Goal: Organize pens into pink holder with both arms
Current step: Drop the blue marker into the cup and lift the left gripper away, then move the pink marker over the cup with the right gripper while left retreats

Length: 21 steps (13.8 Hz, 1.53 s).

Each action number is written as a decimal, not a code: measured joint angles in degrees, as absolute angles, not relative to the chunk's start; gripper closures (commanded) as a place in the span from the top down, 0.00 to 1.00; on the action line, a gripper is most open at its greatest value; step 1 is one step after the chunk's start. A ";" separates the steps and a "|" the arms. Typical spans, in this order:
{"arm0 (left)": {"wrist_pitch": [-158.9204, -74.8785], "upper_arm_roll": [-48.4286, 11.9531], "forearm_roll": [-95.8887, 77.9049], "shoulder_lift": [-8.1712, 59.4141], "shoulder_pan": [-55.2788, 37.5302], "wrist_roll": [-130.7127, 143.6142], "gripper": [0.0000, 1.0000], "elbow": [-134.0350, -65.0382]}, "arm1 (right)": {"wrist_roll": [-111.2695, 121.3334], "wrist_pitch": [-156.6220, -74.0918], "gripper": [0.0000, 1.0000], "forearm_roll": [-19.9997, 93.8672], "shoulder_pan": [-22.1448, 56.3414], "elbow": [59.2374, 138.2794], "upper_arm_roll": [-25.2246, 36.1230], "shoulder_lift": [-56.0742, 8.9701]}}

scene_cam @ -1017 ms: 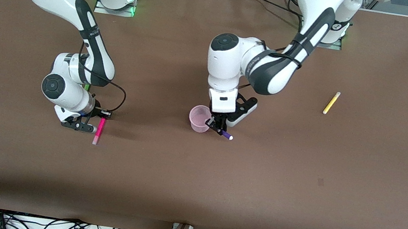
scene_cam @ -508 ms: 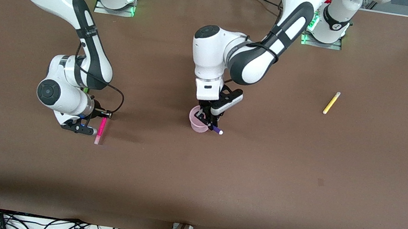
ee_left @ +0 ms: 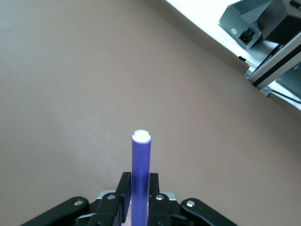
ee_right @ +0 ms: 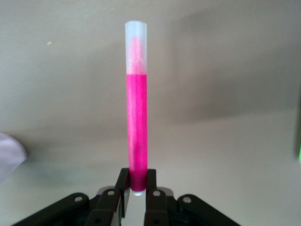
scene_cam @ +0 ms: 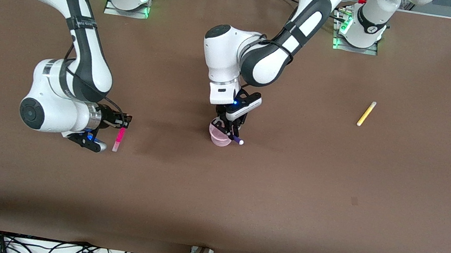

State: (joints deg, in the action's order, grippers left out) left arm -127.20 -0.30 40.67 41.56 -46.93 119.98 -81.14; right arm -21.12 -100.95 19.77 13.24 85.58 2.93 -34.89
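My left gripper is shut on the dark purple pen and holds it tilted over the pink holder, its white end past the rim. In the left wrist view the purple pen sticks out between the fingers of the left gripper. My right gripper is shut on the magenta pen and holds it above the table toward the right arm's end. In the right wrist view the right gripper clamps one end of the magenta pen. The yellow pen lies toward the left arm's end. The lime green pen is hidden in the front view.
A green sliver shows at the edge of the right wrist view. The brown table stretches wide nearer the front camera. Cables lie past its front edge.
The left gripper has carried the purple pen from beside the holder to over it. The right gripper has lifted the magenta pen off the table and shifted slightly toward the holder.
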 measured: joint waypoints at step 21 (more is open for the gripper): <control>-105.74 0.57 6.53 18.03 -21.82 56.15 1.00 -77.84 | -49.75 -97.90 0.00 45.01 31.60 77.14 2.10 -35.53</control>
